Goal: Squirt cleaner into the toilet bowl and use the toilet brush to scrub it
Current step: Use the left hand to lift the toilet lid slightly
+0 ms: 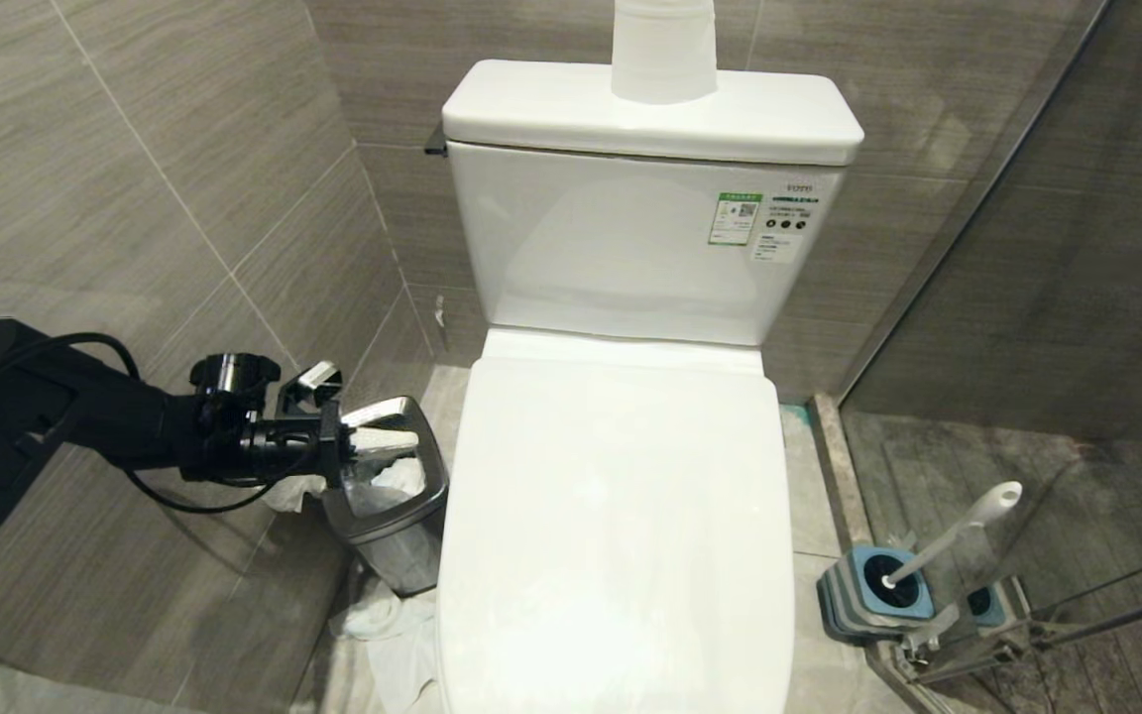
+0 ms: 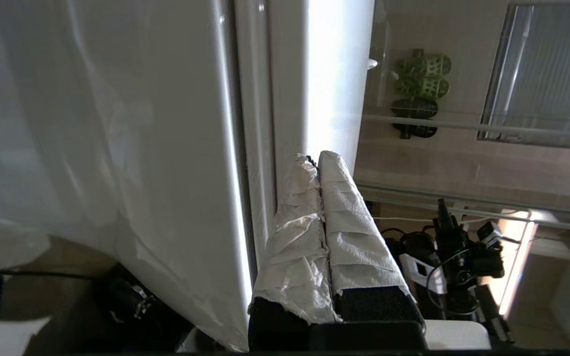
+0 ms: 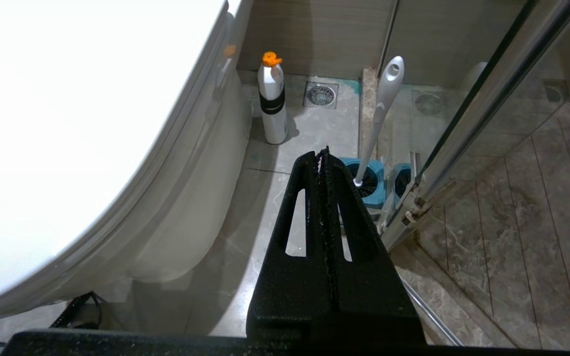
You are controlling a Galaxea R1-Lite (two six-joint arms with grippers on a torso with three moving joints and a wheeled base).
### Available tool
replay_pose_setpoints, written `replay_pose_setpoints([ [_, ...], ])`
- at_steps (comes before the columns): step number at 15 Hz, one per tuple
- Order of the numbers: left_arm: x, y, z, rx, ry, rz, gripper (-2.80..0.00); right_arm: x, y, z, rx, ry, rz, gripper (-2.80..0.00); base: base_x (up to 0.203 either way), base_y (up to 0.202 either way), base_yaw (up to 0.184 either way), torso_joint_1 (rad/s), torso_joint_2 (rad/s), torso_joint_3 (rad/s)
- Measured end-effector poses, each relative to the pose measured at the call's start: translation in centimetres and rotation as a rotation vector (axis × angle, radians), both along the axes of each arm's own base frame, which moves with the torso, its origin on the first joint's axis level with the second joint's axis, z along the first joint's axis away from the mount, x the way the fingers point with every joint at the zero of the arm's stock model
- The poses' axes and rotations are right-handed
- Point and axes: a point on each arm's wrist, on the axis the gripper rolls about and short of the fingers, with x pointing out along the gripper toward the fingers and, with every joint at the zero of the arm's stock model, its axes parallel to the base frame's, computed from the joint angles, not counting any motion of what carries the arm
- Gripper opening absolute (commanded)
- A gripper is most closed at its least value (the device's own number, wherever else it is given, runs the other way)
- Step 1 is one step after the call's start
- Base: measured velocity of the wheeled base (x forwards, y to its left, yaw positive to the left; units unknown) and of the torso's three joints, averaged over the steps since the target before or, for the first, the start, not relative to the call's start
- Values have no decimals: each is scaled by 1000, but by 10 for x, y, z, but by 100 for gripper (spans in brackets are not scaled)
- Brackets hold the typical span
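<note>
Nothing had begun: the glossy white porcelain toilet bowl (image 1: 621, 516) sat lid-down, the white-handled toilet brush (image 1: 948, 540) stood in its blue-grey holder (image 1: 868, 595) at near right, and the left end effector (image 1: 378, 448) and right end effector (image 3: 323, 163) were pressed together, empty.

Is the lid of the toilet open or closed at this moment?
Closed. The white lid lies flat over the toilet bowl, hiding the inside, and the toilet brush stands in its holder.

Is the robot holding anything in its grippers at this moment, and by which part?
Nothing is held. The left gripper is shut and empty beside the toilet; the right gripper is shut and empty, apart from the toilet brush.
</note>
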Motion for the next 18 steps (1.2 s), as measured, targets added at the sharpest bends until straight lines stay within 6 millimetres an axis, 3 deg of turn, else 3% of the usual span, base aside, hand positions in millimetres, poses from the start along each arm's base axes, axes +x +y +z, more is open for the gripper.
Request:
replay_pose_setpoints([
  [5, -17, 11, -19, -25, 120, 11, -280, 0, 0, 0, 0, 0, 0, -280, 0, 0, 0, 0, 0, 0],
  [8, -37, 16, -33, -57, 126, -12, -280, 0, 0, 0, 0, 0, 0, -280, 0, 0, 0, 0, 0, 0],
  [18, -98, 11, -59, -59, -22, -54, -280, 0, 0, 0, 0, 0, 0, -280, 0, 0, 0, 0, 0, 0],
])
